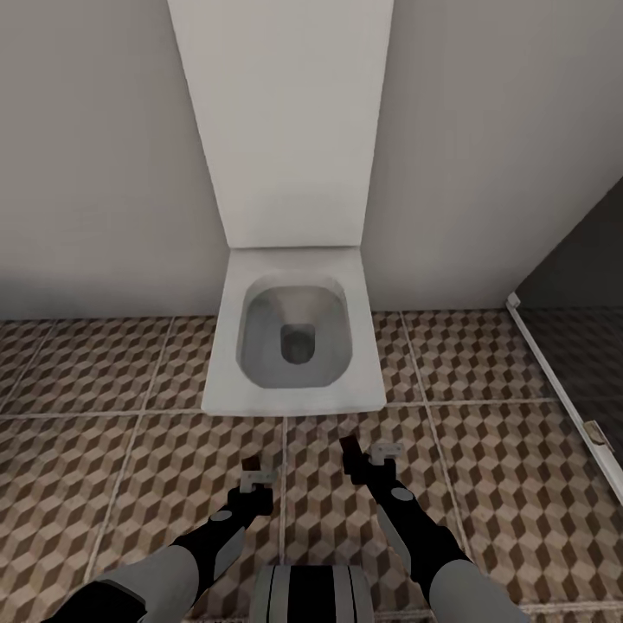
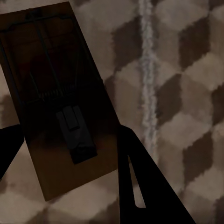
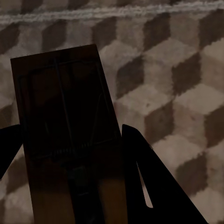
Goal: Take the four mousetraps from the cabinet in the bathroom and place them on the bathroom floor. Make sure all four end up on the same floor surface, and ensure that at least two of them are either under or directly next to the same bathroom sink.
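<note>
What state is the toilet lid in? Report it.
Open. The toilet lid stands raised against the wall, and the bowl's grey inside lies exposed below it.

Floor [image 1: 484,484]: brown, beige, grey cube-pattern tiles, pale grout. Toilet [image 1: 294,381], on the floor: white, grey bowl. Mousetraps [image 2: 60,102] [image 3: 70,140], over the floor: dark brown.

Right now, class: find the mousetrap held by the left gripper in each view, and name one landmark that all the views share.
Head view: the mousetrap is a small dark plate at the left gripper, low and left of centre, in front of the toilet.
Left wrist view: it spans the upper left, between the dark fingers.
Right wrist view: a different mousetrap is there.
Shared landmark: the cube-patterned bathroom floor.
</note>
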{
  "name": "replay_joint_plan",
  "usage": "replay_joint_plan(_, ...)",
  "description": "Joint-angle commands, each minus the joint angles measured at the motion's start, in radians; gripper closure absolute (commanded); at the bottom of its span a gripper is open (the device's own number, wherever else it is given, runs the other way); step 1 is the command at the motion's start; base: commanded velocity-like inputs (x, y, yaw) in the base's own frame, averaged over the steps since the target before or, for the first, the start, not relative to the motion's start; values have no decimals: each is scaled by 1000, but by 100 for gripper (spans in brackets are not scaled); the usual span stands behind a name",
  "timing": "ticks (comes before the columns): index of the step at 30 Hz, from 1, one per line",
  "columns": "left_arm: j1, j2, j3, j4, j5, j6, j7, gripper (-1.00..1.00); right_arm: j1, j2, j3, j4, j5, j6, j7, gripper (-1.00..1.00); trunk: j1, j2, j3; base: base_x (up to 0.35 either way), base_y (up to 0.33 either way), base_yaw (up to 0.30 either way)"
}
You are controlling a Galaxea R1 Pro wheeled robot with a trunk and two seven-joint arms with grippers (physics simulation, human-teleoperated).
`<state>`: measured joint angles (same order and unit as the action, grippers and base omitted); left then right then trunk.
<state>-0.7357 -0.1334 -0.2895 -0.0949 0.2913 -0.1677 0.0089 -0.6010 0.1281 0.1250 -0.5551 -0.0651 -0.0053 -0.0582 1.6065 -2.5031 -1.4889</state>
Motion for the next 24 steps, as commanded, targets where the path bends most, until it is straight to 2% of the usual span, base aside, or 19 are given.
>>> replay_joint_plan(1,-1,0,-8,1,9,-4,0,100,0,-1,6,0,-10,-1,-7,100,0,0,-2,0,0,0)
replay_joint_plan(24,-1,0,-8,1,9,-3,0,100,0,-1,6,0,-10,-1,-8,100,0,0,-39,0,0,0)
